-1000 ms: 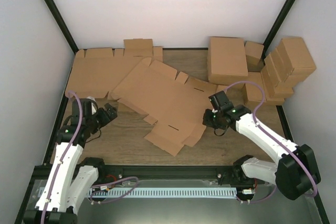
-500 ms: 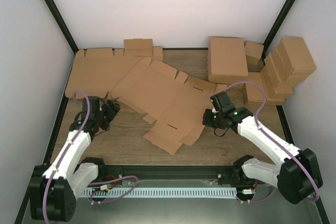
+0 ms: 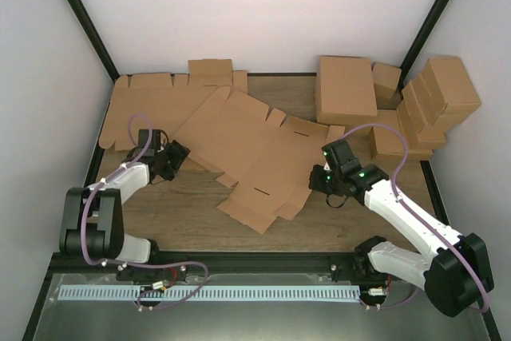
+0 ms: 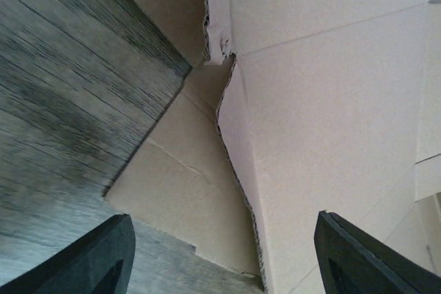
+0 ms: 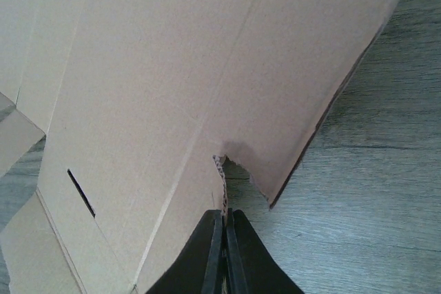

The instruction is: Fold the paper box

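A: Right fingers [image 5: 207, 259] are pinched shut on the box's [image 3: 239, 145] right flap edge. Left fingers [image 4: 103, 259] stand wide at its left corner.
B: Box lies unfolded mid-counter [image 3: 184, 213], so I'd judge the first fold is barely begun. Next, the left closes there.

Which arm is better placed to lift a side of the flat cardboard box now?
Right. The right claw is shut on the right edge of the cardboard box, so it can probably lift at once. The left claw is open at the box's left corner, gripping nothing.
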You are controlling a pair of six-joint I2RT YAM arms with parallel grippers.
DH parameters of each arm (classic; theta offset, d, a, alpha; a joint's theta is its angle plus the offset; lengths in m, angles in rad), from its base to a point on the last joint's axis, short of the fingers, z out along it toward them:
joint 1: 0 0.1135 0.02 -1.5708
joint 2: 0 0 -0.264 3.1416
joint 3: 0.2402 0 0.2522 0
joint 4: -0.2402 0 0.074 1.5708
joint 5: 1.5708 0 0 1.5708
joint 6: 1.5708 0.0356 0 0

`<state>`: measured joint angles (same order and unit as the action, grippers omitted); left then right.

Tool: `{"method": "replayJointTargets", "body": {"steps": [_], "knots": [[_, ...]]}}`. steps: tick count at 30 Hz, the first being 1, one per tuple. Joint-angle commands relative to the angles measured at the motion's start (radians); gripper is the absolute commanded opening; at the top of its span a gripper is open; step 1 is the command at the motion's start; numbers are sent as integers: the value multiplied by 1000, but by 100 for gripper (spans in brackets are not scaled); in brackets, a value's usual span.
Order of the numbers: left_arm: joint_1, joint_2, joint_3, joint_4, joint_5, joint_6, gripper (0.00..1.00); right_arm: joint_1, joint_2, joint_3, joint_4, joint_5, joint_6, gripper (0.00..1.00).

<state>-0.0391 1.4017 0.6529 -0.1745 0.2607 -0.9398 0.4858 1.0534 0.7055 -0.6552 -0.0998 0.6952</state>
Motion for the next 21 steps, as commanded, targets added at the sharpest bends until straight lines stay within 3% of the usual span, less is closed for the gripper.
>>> {"method": "replayJointTargets", "body": {"steps": [1,5,12,17,21], "knots": [[4,41,18,99,66,10,72,-6,5,23,33,15,6,3],[4,81,29,149,124,16,62,-5,19,40,42,-8,6,3],[3,87,35,144,156,64,35,-6,25,55,39,-10,-16,4],[7,96,30,116,162,71,4,-6,58,72,51,-20,-43,4],[7,4,31,0,86,126,4,-5,93,132,32,-9,-81,3]]}}
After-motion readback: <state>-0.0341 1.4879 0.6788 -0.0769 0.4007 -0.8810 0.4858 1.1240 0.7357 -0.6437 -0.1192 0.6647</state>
